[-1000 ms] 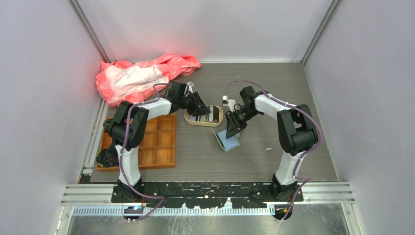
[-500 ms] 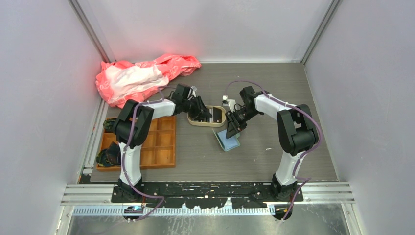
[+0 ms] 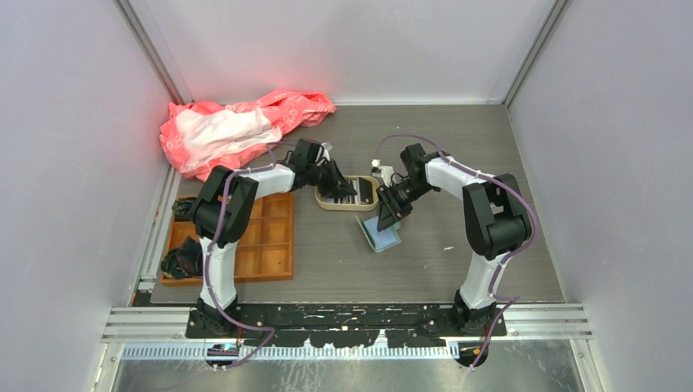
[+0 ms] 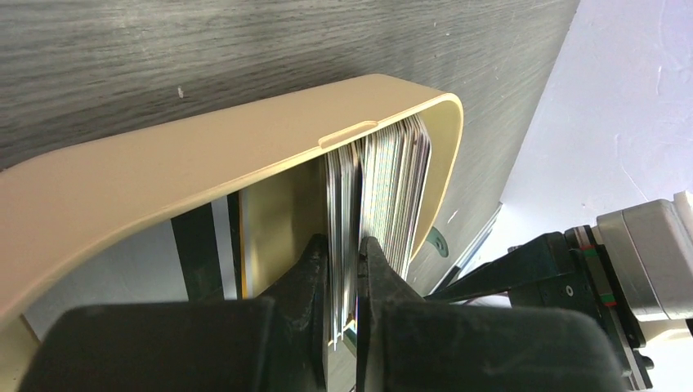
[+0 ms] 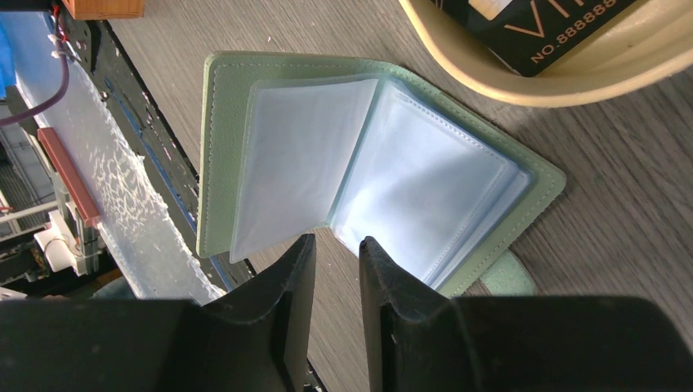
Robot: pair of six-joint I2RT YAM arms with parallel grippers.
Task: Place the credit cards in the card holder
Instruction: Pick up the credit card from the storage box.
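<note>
The left end effector (image 4: 344, 249) pinches a few thin plastic credit cards (image 4: 392, 188) that stand on edge in the beige round-cornered tray (image 4: 204, 163). The right end effector (image 5: 331, 249) shows a small gap. Its tips are at the open sage-green card holder (image 5: 214, 155) beside the tray, and I cannot tell if it grips. Both arms bend inward over the grey bench (image 3: 343, 261).

Your left arm has swung to the right, its elbow now closer to the middle of the table, and the left gripper (image 3: 343, 190) has pushed further into the beige tray (image 3: 325, 203). The tray itself has slid a little to the right, nearer the card holder (image 3: 382, 238). The fingers have also drawn together and now pinch a few of the credit cards (image 4: 392, 180) standing on edge in the tray.
</note>
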